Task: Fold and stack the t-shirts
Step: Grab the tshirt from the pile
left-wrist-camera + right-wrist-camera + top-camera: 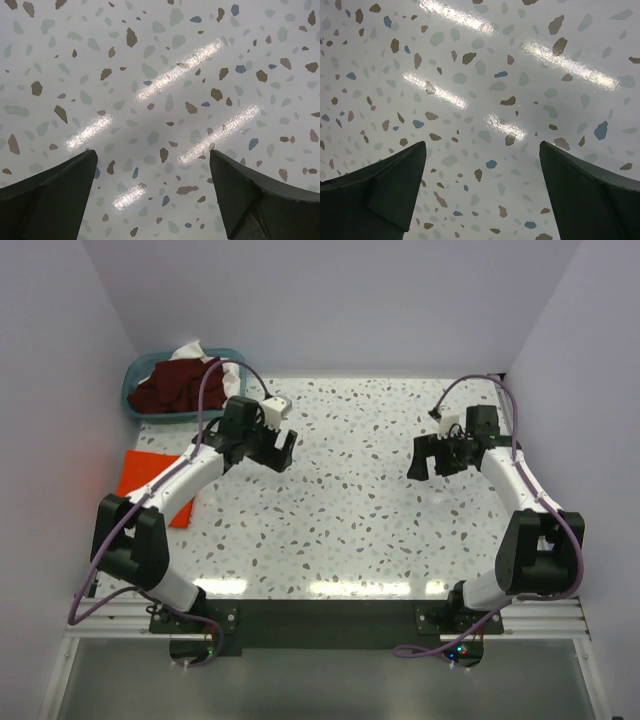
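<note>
The bright orange-red t-shirt (pixel 150 483) lies folded flat at the table's left edge, partly under my left arm. The dark maroon t-shirt (pixel 180 385) is bunched in the teal basket (pixel 136 400) at the back left, with a bit of the white t-shirt (pixel 190 348) poking out behind it. My left gripper (pixel 281 455) is open and empty over bare table, right of the orange-red shirt. My right gripper (pixel 432 464) is open and empty over bare table on the right side. Both wrist views show only speckled tabletop between the spread fingers (pixel 55 192) (pixel 380 190).
The terrazzo-patterned table (pixel 350 490) is walled in by pale panels on the left, back and right. The basket stands in the back left corner. Purple cables loop over both arms.
</note>
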`<control>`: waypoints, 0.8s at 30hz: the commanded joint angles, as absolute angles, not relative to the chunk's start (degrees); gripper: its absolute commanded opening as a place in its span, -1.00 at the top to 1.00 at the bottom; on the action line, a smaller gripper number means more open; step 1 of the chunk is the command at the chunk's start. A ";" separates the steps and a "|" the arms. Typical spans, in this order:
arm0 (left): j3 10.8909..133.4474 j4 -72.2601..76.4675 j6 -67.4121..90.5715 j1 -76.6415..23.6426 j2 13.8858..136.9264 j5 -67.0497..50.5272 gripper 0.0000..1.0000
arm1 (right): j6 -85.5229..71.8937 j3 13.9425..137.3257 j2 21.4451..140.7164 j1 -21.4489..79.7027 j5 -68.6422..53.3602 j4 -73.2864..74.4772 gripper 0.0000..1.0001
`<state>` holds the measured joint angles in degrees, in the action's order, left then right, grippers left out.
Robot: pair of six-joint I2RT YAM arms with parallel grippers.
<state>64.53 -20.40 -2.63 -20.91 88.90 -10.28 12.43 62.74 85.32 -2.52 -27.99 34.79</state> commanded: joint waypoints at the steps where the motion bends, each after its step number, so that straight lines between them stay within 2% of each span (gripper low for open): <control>1: 72.58 -19.68 -4.56 -20.39 87.27 -12.48 -1.00 | 12.22 64.33 84.37 -2.29 -28.12 33.31 -0.97; 5: 81.81 -19.87 -4.14 -15.48 89.29 -16.07 -1.00 | 12.48 65.30 84.90 -2.29 -27.95 33.92 -0.97; 12: 98.42 -11.01 -0.44 -2.13 97.11 -20.30 -1.00 | 12.66 66.97 86.83 -2.28 -27.95 33.84 -0.97; 19: 107.83 -3.35 5.98 9.13 111.08 -20.39 -1.00 | 11.60 69.08 91.05 -2.29 -29.27 33.22 -0.97; 24: 118.81 -5.97 3.08 12.92 124.68 -15.48 -1.00 | 10.11 70.75 93.86 -2.29 -30.50 32.43 -0.97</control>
